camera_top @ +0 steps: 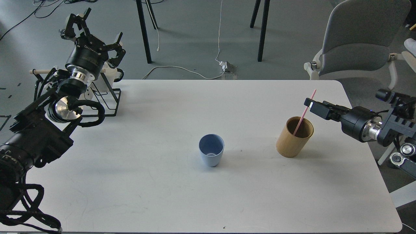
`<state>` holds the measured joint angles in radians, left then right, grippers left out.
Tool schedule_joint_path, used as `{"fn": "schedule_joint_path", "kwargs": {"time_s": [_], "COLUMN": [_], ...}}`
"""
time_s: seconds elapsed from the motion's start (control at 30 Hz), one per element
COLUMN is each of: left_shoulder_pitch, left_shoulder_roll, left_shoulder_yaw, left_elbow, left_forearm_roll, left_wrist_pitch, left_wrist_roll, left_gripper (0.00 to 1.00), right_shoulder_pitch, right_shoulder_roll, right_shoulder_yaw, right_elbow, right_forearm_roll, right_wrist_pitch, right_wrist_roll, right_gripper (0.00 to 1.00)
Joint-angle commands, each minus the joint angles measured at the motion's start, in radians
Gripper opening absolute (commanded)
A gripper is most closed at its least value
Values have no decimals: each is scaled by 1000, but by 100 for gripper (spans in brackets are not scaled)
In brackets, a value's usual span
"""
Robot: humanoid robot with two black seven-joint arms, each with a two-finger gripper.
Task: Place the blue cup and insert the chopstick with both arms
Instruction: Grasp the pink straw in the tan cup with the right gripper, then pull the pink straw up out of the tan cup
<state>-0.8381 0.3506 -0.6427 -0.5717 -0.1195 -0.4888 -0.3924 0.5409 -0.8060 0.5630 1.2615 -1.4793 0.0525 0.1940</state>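
Note:
The blue cup [211, 151] stands upright and empty at the middle of the white table [162, 188]. The pink chopstick [305, 110] leans in the tan bamboo cylinder [294, 139] to the cup's right, its top pointing up and right. My right gripper [312, 104] reaches in from the right, and its tip is at the upper part of the stick. Its fingers [320, 110] show as one dark block, so I cannot tell whether they hold the stick. My left gripper [94, 31] is open and empty, high at the far left above the wire rack.
A black wire rack [109, 97] with a white mug [109, 74] and a pale wooden rod [42, 71] stands at the table's far left corner. A grey chair [357, 48] stands beyond the right edge. Cables lie on the floor behind the table.

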Motion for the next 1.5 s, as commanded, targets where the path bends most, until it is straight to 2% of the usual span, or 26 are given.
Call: {"fn": "schedule_joint_path", "kwargs": {"time_s": [0.0,0.03,0.3,0.43,0.6,0.7,0.9,1.03,1.2,1.33,1.47], "left_shoulder_pitch": [-9,-10,-13,-13,-13,-15,-16,-16,-16,-16,-16], "left_shoulder_roll": [-2,-4,-2,-1,2,5,18,27,37,56,56], "left_shoulder_yaw": [-5,-5,-5,-5,-3,-3,-5,-3,-2,-3,-3], "left_elbow": [0,0,0,0,3,3,3,3,3,-4,-4], "left_forearm_roll": [0,0,1,1,3,3,3,3,3,3,3], "left_wrist_pitch": [0,0,0,0,0,0,0,0,0,0,0], "left_wrist_roll": [-2,0,-2,-3,-3,-3,-3,-2,0,-2,-3], "left_gripper": [100,100,100,100,100,100,100,100,100,100,100], "right_shoulder_pitch": [10,20,133,136,137,145,254,336,496,561,553], "right_shoulder_roll": [25,42,76,76,59,-1,-127,-151,-102,26,163], "right_shoulder_yaw": [-20,-23,-152,-156,-156,-149,-129,-80,-68,-81,-185], "right_elbow": [-31,-48,-111,-108,-80,-33,104,150,171,179,159], "right_forearm_roll": [-10,-13,-72,-73,-73,-69,-56,-52,49,201,211], "right_wrist_pitch": [1,1,6,4,4,4,9,15,69,116,116], "right_wrist_roll": [1,1,1,1,1,1,-2,-2,-17,-86,-90], "right_gripper": [58,55,14,3,0,0,0,0,0,0,0]}}
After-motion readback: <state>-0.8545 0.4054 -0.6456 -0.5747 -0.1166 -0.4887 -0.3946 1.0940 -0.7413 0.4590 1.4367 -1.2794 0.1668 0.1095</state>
